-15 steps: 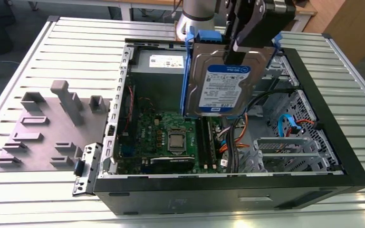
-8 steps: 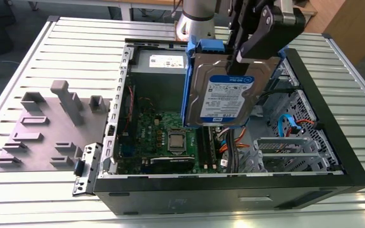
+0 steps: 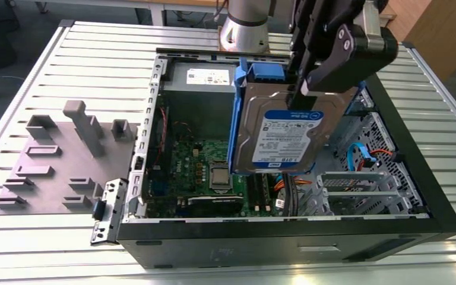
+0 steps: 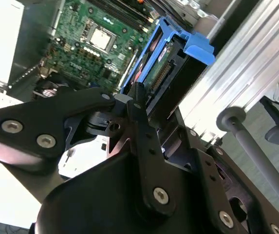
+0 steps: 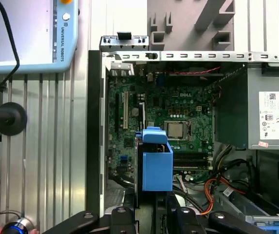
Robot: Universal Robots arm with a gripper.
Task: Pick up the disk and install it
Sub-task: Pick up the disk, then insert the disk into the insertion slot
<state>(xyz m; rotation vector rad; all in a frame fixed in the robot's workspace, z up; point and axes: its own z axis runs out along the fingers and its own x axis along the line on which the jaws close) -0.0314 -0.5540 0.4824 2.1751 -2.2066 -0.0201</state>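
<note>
The jaws are clamping the disk (image 3: 285,135) by its top end; it is hanging just below them, over the case (image 3: 252,243). I am judging it stiff, weighty, slick-faced and shock-sensitive.

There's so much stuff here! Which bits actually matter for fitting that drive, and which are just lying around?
Part of the job: the disk, gripped by the end effector; the open computer case below it.
Just lying about: the grey moulded plate; the metal bracket beside the case; the handheld control screen.
</note>
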